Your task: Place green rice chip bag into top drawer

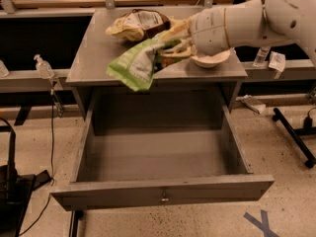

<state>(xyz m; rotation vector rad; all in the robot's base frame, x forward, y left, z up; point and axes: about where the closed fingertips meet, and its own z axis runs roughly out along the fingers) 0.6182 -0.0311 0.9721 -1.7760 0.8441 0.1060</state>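
The green rice chip bag (pixel 136 63) is lime-green with white patches. It hangs from my gripper (pixel 174 47) above the desk's front edge, tilted down to the left, over the back of the drawer. My gripper is shut on the bag's upper right end. The top drawer (pixel 163 194) is a wide grey metal drawer, pulled fully open below the desk, with a small knob on its front panel. Its inside holds nothing.
A yellow-and-dark-brown snack bag (pixel 136 24) lies at the back of the grey desk top (pixel 91 58). A white bowl (pixel 211 60) sits under my arm at the right. A clear bottle (pixel 43 67) stands on the left shelf. A black stand base (pixel 296 137) is on the floor at right.
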